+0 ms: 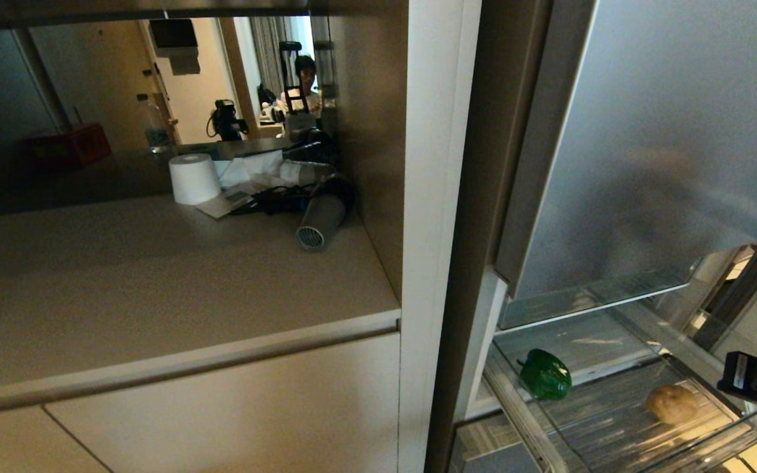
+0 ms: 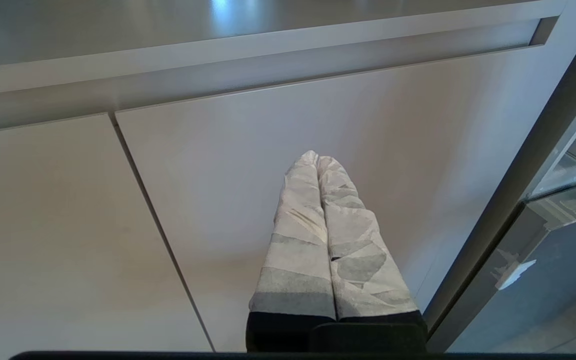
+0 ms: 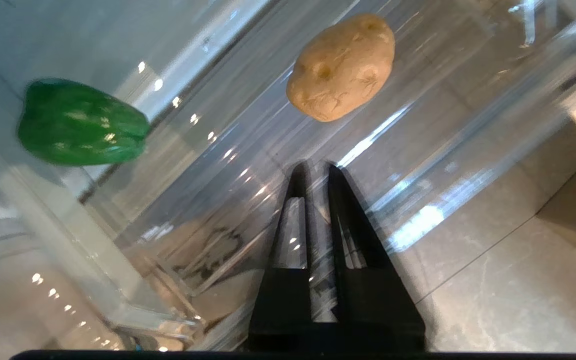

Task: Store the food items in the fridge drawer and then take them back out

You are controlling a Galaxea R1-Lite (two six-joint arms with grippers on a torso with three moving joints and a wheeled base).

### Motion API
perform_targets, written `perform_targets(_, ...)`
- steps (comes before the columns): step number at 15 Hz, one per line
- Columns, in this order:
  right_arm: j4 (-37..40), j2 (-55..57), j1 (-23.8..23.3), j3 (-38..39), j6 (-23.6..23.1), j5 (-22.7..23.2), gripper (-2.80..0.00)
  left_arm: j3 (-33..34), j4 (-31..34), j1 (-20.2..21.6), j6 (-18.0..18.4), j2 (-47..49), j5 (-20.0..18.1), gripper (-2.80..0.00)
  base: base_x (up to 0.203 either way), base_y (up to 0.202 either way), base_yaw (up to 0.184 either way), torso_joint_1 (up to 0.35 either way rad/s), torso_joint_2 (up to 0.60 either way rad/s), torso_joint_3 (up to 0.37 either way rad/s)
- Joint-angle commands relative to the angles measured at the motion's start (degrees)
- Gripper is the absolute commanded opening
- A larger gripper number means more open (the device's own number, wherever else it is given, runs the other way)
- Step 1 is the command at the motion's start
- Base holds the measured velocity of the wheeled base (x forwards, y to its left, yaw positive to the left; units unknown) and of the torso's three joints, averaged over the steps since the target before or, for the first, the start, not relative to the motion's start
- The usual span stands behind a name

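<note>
The left gripper (image 2: 317,159), seen only by its wrist camera, is being held shut against a cupboard door (image 2: 278,140). In the pulled-out fridge drawer (image 1: 621,420), a glossy green pepper (image 1: 545,374) is lying leftward and a tan potato (image 1: 671,403) rightward, its long axis crosswise. The right gripper (image 3: 315,169) is being held near the potato, jaws barely parted, empty.

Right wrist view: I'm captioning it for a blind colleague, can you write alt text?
The right gripper, fingers slightly parted and empty, points into the clear fridge drawer. A tan potato lies just ahead of it, and a green bell pepper lies apart, off to the side.
</note>
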Motion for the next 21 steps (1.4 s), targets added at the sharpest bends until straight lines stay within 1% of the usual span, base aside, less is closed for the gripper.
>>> perform_targets(1,-2.45,6.52,-1.27,-0.68,-1.17,0.76,0.0,0.62,-0.03,-0.02,-0.01,0.02,0.0,-2.8,0.0,0.0,0.0,0.0,0.0,0.0)
perform_targets(7,-2.85,14.87,-1.19,-9.18,-2.27,0.61,0.0,0.59,-0.03,-0.02,-0.01,0.02,-0.04,-2.8,0.0,0.0,0.0,0.0,0.0,0.0)
perform_targets(8,-2.81,16.23,-1.12,-10.15,-2.81,0.6,0.0,0.53,-0.03,-0.02,-0.01,0.02,0.0,-2.8,0.0,0.0,0.0,0.0,0.0,0.0)
perform_targets(9,-2.78,17.62,-1.16,-11.13,-4.48,0.6,0.0,0.62,-0.03,-0.02,-0.01,0.02,0.0,-2.8,0.0,0.0,0.0,0.0,0.0,0.0)
perform_targets(11,-1.7,19.43,-1.18,-12.57,-7.26,0.48,0.0,0.56,-0.03,-0.02,-0.01,0.02,0.0,-2.8,0.0,0.0,0.0,0.0,0.0,0.0)
perform_targets(14,2.12,21.94,-1.18,-15.28,-7.81,0.59,0.0,0.55,-0.03,-0.02,-0.01,0.02,0.0,-2.8,0.0,0.0,0.0,0.0,0.0,0.0)
perform_targets(16,3.13,23.83,-1.18,-16.46,-8.86,0.68,0.0,0.62,-0.03,-0.02,-0.01,0.02,0.0,-2.8,0.0,0.0,0.0,0.0,0.0,0.0)
perform_targets(18,4.29,26.03,-1.18,-19.05,-10.77,0.61,0.0,0.53,-0.03,-0.1,-0.01,0.02,0.0,-2.8,0.0,0.0,0.0,0.0,0.0,0.0)
perform_targets(21,6.74,28.34,-1.27,-21.35,-16.38,0.44,0.0,0.54,-0.03,-0.02,-0.01,0.02,0.0,-2.8,0.0,0.0,0.0,0.0,0.0,0.0)
